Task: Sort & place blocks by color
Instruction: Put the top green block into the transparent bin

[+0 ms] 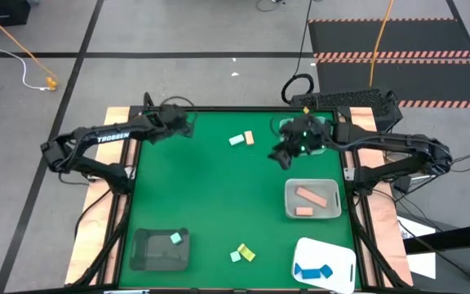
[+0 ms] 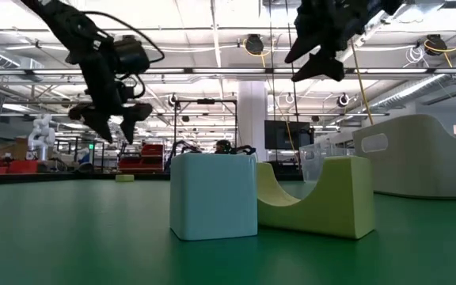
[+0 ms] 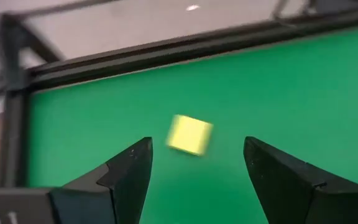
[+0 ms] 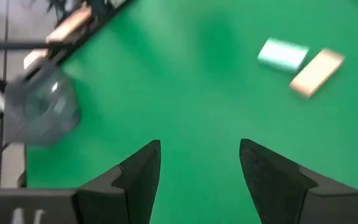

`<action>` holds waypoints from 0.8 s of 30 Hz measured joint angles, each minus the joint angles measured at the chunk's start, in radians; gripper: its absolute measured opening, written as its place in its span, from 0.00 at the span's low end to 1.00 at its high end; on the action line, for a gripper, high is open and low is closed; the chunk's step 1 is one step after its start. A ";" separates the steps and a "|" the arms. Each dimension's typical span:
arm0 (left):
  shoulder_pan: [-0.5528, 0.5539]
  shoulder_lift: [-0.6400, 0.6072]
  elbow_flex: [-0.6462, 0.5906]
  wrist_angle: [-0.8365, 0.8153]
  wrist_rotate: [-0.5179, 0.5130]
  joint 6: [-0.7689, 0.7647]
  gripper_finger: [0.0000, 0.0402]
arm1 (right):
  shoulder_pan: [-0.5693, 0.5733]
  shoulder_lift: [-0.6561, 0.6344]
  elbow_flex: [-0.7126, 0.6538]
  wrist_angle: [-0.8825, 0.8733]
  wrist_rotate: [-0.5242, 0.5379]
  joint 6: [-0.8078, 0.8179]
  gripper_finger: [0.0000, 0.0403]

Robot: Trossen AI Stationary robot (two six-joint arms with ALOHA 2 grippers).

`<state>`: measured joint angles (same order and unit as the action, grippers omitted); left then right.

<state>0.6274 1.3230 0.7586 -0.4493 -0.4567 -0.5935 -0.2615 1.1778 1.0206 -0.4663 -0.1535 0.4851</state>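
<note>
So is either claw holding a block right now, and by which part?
Nothing is held. The left claw and right claw are both open and empty above the table.

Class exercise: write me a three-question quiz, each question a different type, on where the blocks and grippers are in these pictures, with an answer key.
1. True or false: the clear tray holds two tan-pink blocks.
2. Which tray holds the blue blocks?
A. the dark tray
B. the white tray
C. the clear tray
3. Fill in: between the open fingers of the left gripper, the left wrist view shows a ___ block on the green mat.

Key
1. True.
2. B.
3. Yellow. The right gripper is open too, with only bare mat between its fingers.
</note>
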 joint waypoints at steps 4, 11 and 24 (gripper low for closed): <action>0.080 0.036 0.000 0.002 0.062 -0.022 0.63 | -0.100 0.000 0.000 0.088 -0.002 -0.068 0.52; 0.128 0.144 0.000 0.031 0.245 -0.026 0.63 | -0.241 0.000 0.000 0.174 -0.003 -0.090 0.52; 0.141 0.218 0.000 0.179 0.159 0.026 0.63 | -0.322 0.000 0.000 0.174 -0.004 -0.176 0.52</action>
<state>0.7685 1.5406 0.7586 -0.2700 -0.2974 -0.5679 -0.5831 1.1782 1.0208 -0.2920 -0.1572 0.3090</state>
